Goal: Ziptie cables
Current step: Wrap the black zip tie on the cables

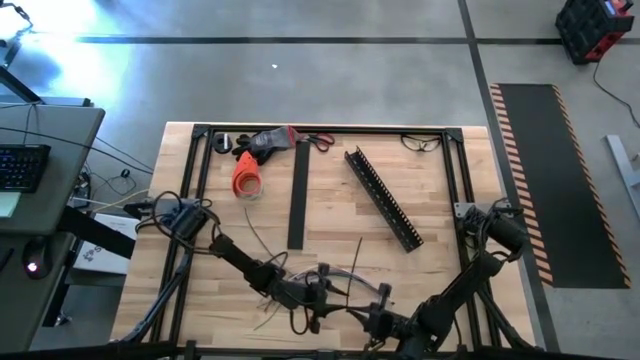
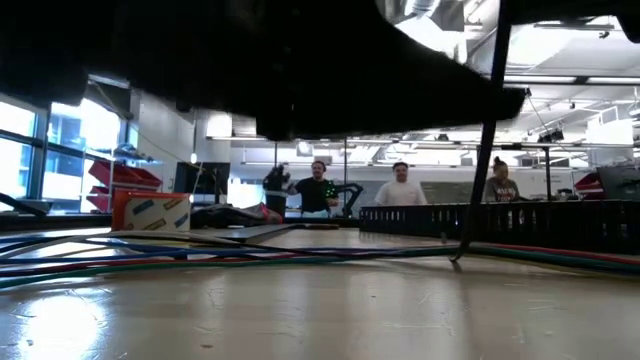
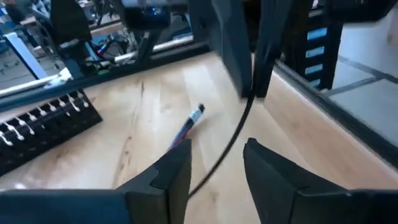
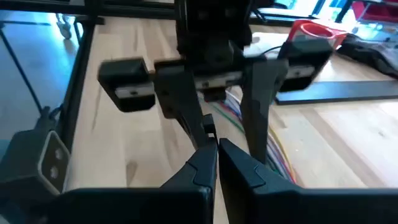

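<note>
From above, both my arms met near the table's near edge: my left gripper [image 1: 318, 290] and my right gripper [image 1: 378, 305] sat close together over the cables [image 1: 335, 280], whose thin ends splayed across the wooden table [image 1: 440, 250] there. Farther back lay the flat black strip [image 1: 298, 195], the slotted channel [image 1: 383, 198] set at a slant, and an orange-and-grey tool [image 1: 250, 165] near the far rail; bare wood stayed open between the strip and the channel. The level view added what the top one could not: the cables [image 2: 200, 262] ran flat along the tabletop in coloured lines, a dark arm mass filled the upper part, a thin dark strand [image 2: 480, 150] dropped to the wood, and people [image 2: 400, 188] stood in the room behind. Through my left wrist camera, my fingers [image 3: 168, 177] stood apart with a dark zip tie passing between them without being pinched, coloured wire ends [image 3: 189, 124] lying just beyond, and the table's frame edge close by. Through my right wrist camera, my right gripper [image 4: 217, 155] was closed tip to tip; whether anything thin sat between the tips I could not tell. The left gripper's spread fingers [image 4: 180, 106] faced it, with coloured cables [image 4: 273, 146] beside.
</note>
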